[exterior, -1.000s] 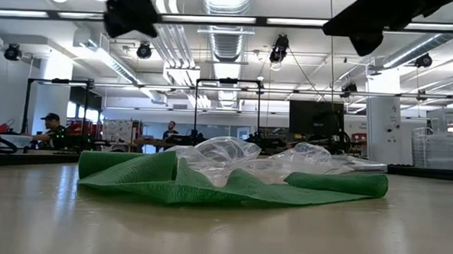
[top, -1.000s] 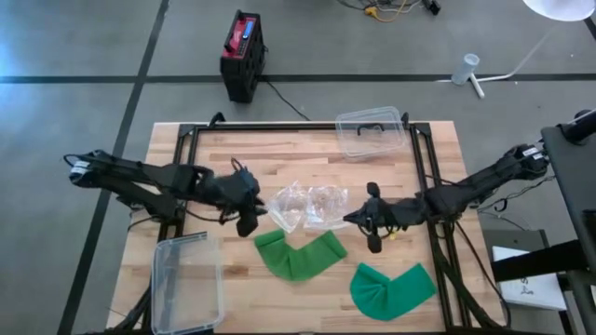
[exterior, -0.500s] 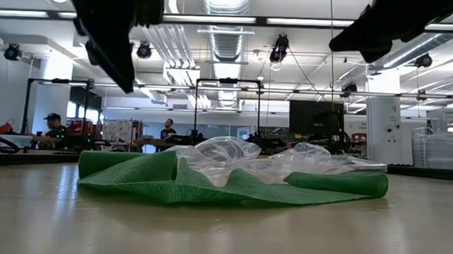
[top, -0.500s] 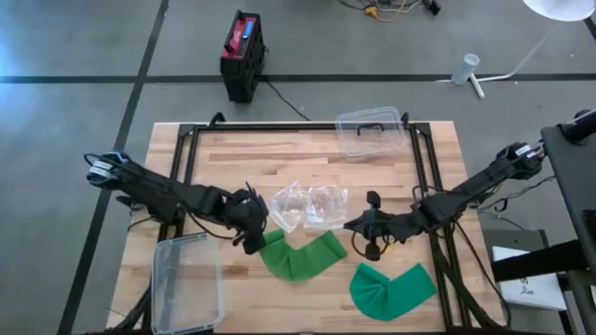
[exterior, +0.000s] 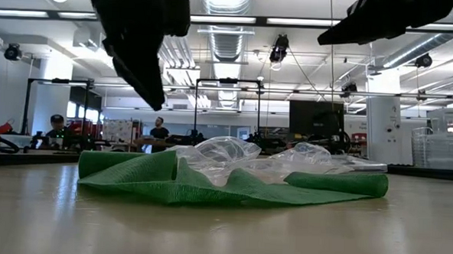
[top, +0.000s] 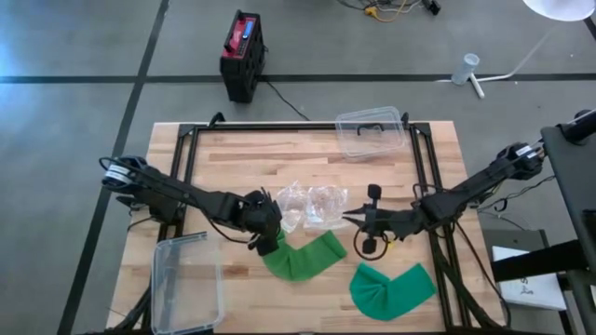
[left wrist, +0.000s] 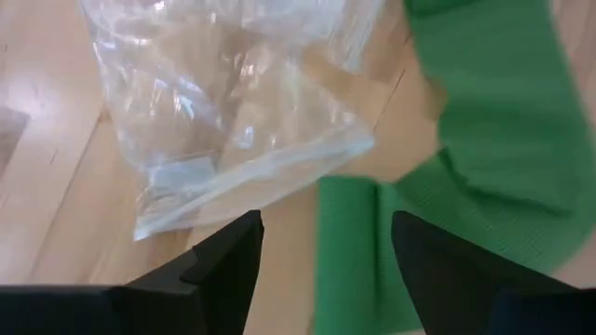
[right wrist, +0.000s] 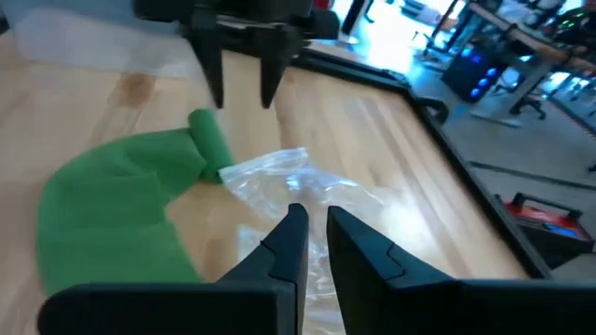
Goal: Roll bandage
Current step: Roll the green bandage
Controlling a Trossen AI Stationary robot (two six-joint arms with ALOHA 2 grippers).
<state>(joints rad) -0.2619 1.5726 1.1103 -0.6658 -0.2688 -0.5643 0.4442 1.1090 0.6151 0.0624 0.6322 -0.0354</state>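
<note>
Two green bandages are laid out on the wooden table [top: 233, 158], and the order of work can be read from how they lie: the nearer bandage [top: 303, 254], spread flat in a bent strip between the two arms, already has one end wound into a short roll [left wrist: 346, 247], while the second bandage [top: 391, 288] is left unrolled nearer the front edge, apparently for later. Two clear plastic containers are kept out of the working area, one container [top: 189, 282] at the front left corner and one tub [top: 371, 131] at the back, probably as places for finished rolls. Crumpled clear bags [top: 305, 205] are lying just behind the bandage, touching its edge in the low view. The left gripper [top: 264, 233] is held above the rolled end with its fingers spread wide on either side of the roll and nothing gripped, which is judged to be a setup for taking hold and turning it further. The right gripper [top: 370, 233] is held near the opposite end of the strip, its fingers nearly together and empty, seemingly placed to pin the fabric while rolling is done
</note>
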